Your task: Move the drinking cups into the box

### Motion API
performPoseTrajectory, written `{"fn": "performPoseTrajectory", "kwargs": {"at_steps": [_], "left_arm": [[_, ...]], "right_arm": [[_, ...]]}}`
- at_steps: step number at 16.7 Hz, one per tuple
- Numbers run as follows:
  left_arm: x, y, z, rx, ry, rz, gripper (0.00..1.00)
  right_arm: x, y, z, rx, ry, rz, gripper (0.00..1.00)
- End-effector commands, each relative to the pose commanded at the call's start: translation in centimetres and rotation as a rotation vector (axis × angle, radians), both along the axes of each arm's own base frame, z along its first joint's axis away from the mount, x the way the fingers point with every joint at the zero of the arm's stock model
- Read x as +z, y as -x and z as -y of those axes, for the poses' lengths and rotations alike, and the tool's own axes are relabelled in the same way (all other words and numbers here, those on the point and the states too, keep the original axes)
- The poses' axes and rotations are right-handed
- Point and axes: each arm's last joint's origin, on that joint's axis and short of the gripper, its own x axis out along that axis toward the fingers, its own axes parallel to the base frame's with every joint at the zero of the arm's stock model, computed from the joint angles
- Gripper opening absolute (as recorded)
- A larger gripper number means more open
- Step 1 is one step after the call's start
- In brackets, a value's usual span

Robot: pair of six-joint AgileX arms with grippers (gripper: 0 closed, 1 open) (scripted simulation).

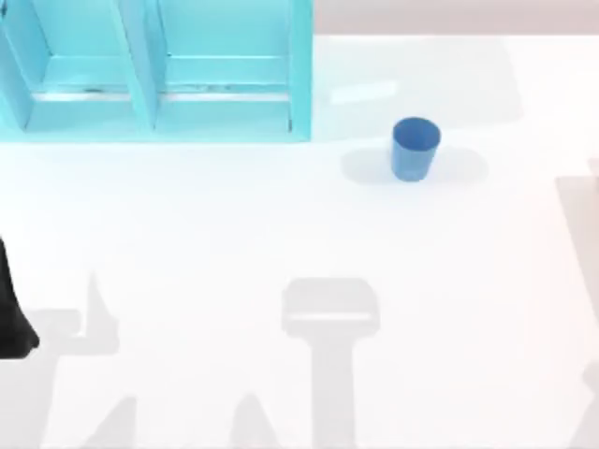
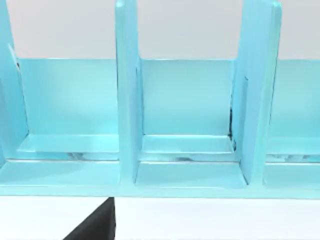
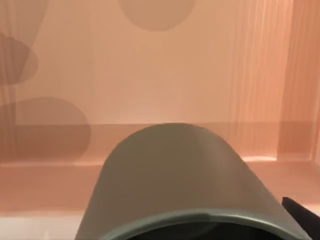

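Observation:
A bright blue cup stands upright on the white table, right of centre toward the back, with no gripper near it. The olive-grey cup sits right in front of the right wrist camera, its dark rim nearest the lens. My right gripper is shut on it, and one black finger shows beside the rim. Behind this cup are the salmon-pink inner walls and floor of the box. My left arm is parked at the table's left edge.
A cyan rack with upright dividers stands at the back left. It faces the left wrist camera, where the same cyan rack shows several open bays. Arm shadows lie across the front of the table.

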Motion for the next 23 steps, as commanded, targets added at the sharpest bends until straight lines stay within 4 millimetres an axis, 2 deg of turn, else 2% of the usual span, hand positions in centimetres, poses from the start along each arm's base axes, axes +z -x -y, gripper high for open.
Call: {"fn": "performPoseTrajectory", "kwargs": {"at_steps": [6, 11, 23], "left_arm": [[0.0, 0.0, 0.0, 0.000, 0.000, 0.000, 1.00], [0.0, 0.0, 0.0, 0.000, 0.000, 0.000, 1.00], [0.0, 0.0, 0.0, 0.000, 0.000, 0.000, 1.00]], "right_arm": [[-5.0, -0.1, -0.5, -0.005, 0.003, 0.003, 0.00], [-5.4, 0.0, -0.6, -0.005, 0.004, 0.006, 0.00], [-5.4, 0.0, -0.6, -0.005, 0.004, 0.006, 0.90]]}}
